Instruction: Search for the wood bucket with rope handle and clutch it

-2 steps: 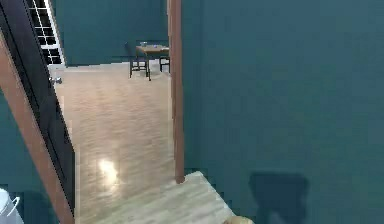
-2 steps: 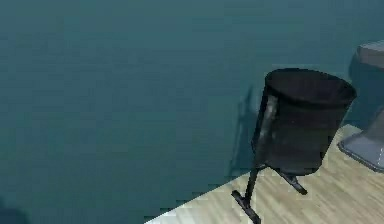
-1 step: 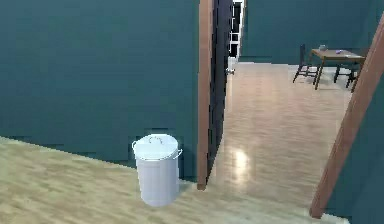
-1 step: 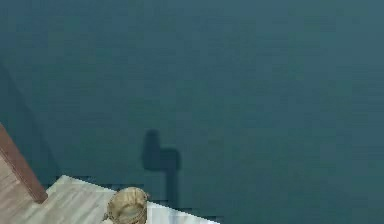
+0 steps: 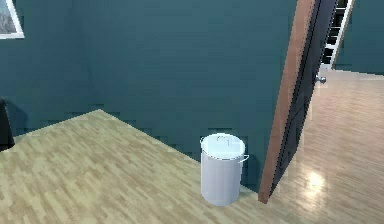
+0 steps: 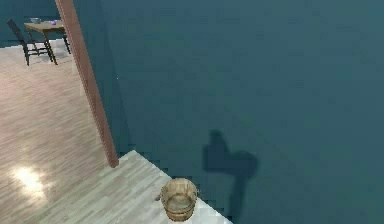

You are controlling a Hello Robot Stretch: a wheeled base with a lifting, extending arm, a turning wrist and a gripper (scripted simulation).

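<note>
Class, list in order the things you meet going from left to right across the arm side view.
chair → table → wooden door frame → wood bucket, which stands on the floor by the blue wall.

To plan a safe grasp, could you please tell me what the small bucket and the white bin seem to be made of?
The bucket looks like wood: matte tan-brown, seemingly slatted. The bin is probably painted metal or plastic: smooth, white, with a soft sheen.
</note>
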